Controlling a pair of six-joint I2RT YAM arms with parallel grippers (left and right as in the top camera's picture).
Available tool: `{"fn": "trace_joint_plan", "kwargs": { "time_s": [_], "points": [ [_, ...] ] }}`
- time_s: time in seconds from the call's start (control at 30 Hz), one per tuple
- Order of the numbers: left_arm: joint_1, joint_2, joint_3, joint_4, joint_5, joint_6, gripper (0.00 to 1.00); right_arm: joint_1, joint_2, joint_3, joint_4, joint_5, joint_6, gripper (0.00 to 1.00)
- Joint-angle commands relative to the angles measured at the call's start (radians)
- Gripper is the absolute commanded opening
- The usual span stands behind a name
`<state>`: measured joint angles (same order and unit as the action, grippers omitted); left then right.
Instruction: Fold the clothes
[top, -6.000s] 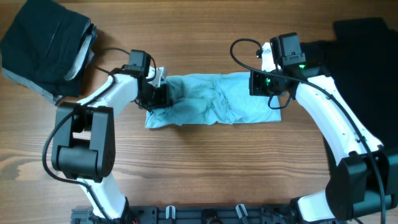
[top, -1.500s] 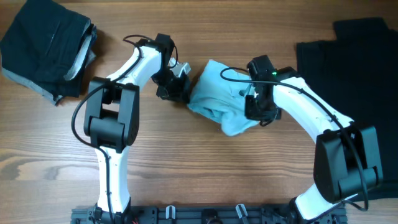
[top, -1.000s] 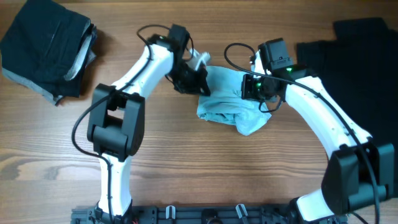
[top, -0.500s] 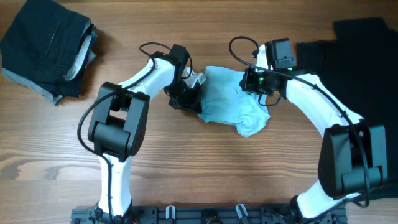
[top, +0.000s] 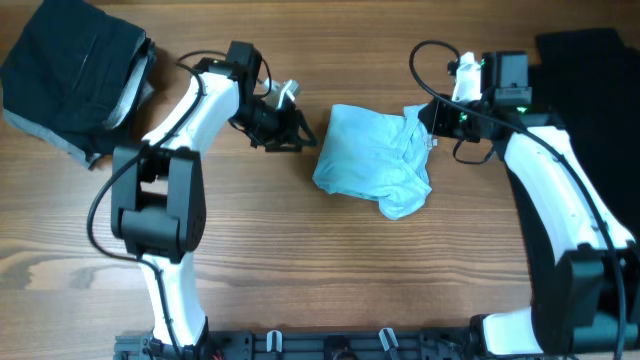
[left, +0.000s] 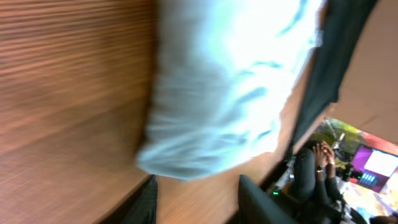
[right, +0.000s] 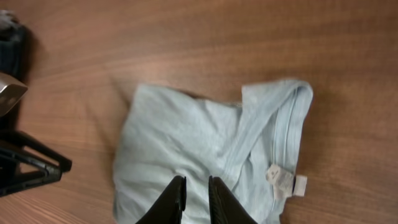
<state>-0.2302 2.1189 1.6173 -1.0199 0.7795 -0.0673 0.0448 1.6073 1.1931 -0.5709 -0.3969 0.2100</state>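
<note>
One crumpled pale blue-green fabric T-shirt (top: 370, 160) lies toward the bench's (top: 300, 260) far edge. Left tool (top: 290, 135) gapes empty beside it; right tool (right: 196, 180) stands slightly parted, empty.

Wooden table (top: 300, 260) bears blue T-shirt (top: 365, 155), black clothes (top: 70, 65).

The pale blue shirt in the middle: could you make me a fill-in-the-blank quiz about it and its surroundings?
The pale blue T-shirt lies on a ___ table. The left gripper beside it is ___ and empty. In the overhead view, the folded dark pile sits at the top ___.
Missing: wooden; open; left.
</note>
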Motion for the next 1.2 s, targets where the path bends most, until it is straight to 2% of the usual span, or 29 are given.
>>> {"fn": "trace_joint_plan", "kwargs": {
  "time_s": [0.0, 0.03, 0.1, 0.17, 0.23, 0.3, 0.37, 0.43, 0.47, 0.53, 0.6, 0.63, 0.7, 0.73, 0.77, 0.8, 0.83, 0.87, 0.97, 1.07, 1.17],
  "points": [
    [-0.092, -0.008, 0.016, 0.006, 0.021, -0.053, 0.16, 0.001, -0.010, 0.013, 0.001, -0.005, -0.023, 0.18],
    [-0.143, 0.027, 0.013, 0.012, -0.041, -0.101, 0.04, 0.001, -0.010, 0.012, 0.001, 0.009, -0.023, 0.18],
    [-0.180, 0.061, 0.000, 0.027, -0.074, -0.146, 0.04, 0.000, -0.010, 0.012, 0.000, 0.019, -0.016, 0.19],
    [-0.211, 0.138, -0.027, 0.042, -0.154, -0.296, 0.04, 0.001, -0.010, 0.012, -0.010, 0.042, 0.011, 0.19],
    [-0.185, 0.203, -0.032, 0.043, -0.230, -0.459, 0.04, 0.001, -0.010, 0.011, -0.014, 0.042, 0.029, 0.19],
    [-0.142, 0.221, -0.032, 0.108, -0.292, -0.548, 0.04, 0.001, -0.010, 0.011, -0.013, 0.042, 0.029, 0.18],
    [-0.080, 0.220, -0.018, 0.235, -0.353, -0.598, 0.04, 0.001, -0.010, 0.011, -0.013, 0.042, 0.038, 0.18],
    [-0.022, 0.220, 0.000, 0.369, -0.351, -0.604, 0.04, 0.001, -0.010, 0.011, -0.013, 0.041, 0.053, 0.18],
    [0.029, 0.220, 0.028, 0.520, -0.339, -0.603, 0.04, 0.001, -0.010, 0.011, -0.013, 0.042, 0.053, 0.18],
    [0.068, 0.220, 0.082, 0.689, -0.317, -0.603, 0.04, 0.002, -0.010, 0.011, -0.006, 0.041, 0.052, 0.18],
    [0.082, 0.219, 0.189, 0.717, -0.212, -0.582, 0.13, 0.004, -0.010, 0.009, 0.002, 0.040, 0.050, 0.18],
    [0.082, 0.210, 0.254, 0.684, -0.097, -0.530, 0.23, 0.009, -0.004, 0.009, 0.006, 0.029, 0.024, 0.18],
    [0.070, 0.181, 0.283, 0.591, -0.001, -0.507, 0.40, 0.032, 0.021, 0.009, 0.028, -0.027, -0.021, 0.18],
    [0.061, 0.164, 0.283, 0.465, 0.000, -0.443, 0.48, 0.049, 0.037, 0.009, 0.037, -0.037, -0.029, 0.18],
    [0.058, 0.164, 0.283, 0.405, -0.008, -0.393, 0.56, 0.058, 0.048, 0.009, 0.041, -0.038, -0.027, 0.18],
    [0.058, 0.165, 0.282, 0.278, -0.071, -0.315, 0.65, 0.068, 0.068, 0.009, 0.054, -0.038, -0.024, 0.23],
    [0.061, 0.166, 0.280, 0.162, -0.204, -0.298, 0.80, 0.078, 0.091, 0.009, 0.074, -0.040, -0.024, 0.24],
    [0.065, 0.166, 0.280, 0.119, -0.262, -0.298, 0.88, 0.082, 0.103, 0.009, 0.083, -0.048, -0.026, 0.28],
    [0.101, 0.166, 0.280, 0.088, -0.298, -0.280, 0.92, 0.105, 0.182, 0.009, 0.138, -0.111, -0.027, 0.29],
    [0.148, 0.166, 0.280, 0.087, -0.282, -0.279, 0.97, 0.128, 0.274, 0.009, 0.285, -0.137, -0.024, 0.30],
    [0.154, 0.167, 0.280, 0.053, -0.275, -0.223, 1.00, 0.158, 0.390, 0.009, 0.449, -0.147, -0.023, 0.42]
  ]
}}
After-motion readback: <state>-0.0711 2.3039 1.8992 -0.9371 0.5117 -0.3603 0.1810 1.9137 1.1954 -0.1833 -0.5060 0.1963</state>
